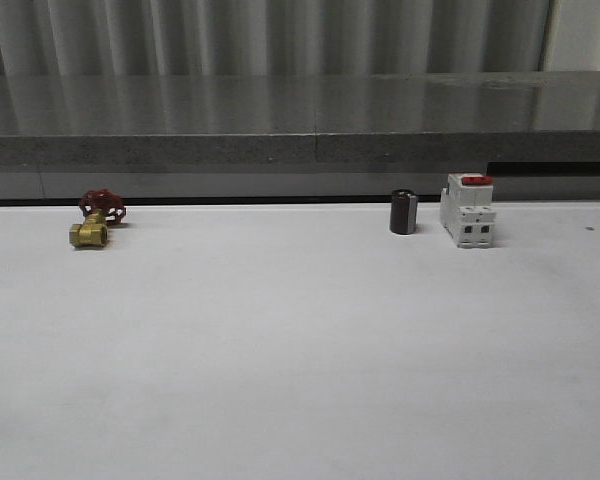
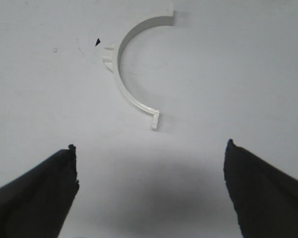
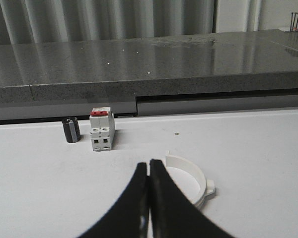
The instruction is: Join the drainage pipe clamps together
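In the left wrist view one white half-ring drainage pipe clamp (image 2: 127, 82) lies flat on the white table, its side tab (image 2: 108, 54) pointing outward. My left gripper (image 2: 150, 148) hovers open a little short of it, nothing between the black fingers (image 2: 44, 186). In the right wrist view a second white half-ring clamp (image 3: 193, 178) lies on the table just beyond and beside my right gripper (image 3: 148, 163). Its black fingers are pressed together with nothing in them, and they hide part of that clamp.
At the back of the white table (image 1: 300, 350) stand a brass valve with red handwheel (image 1: 95, 220), a small dark cylinder (image 1: 403, 212) and a white breaker with red switch (image 1: 468, 210). Behind the table runs a grey stone ledge (image 1: 300, 120).
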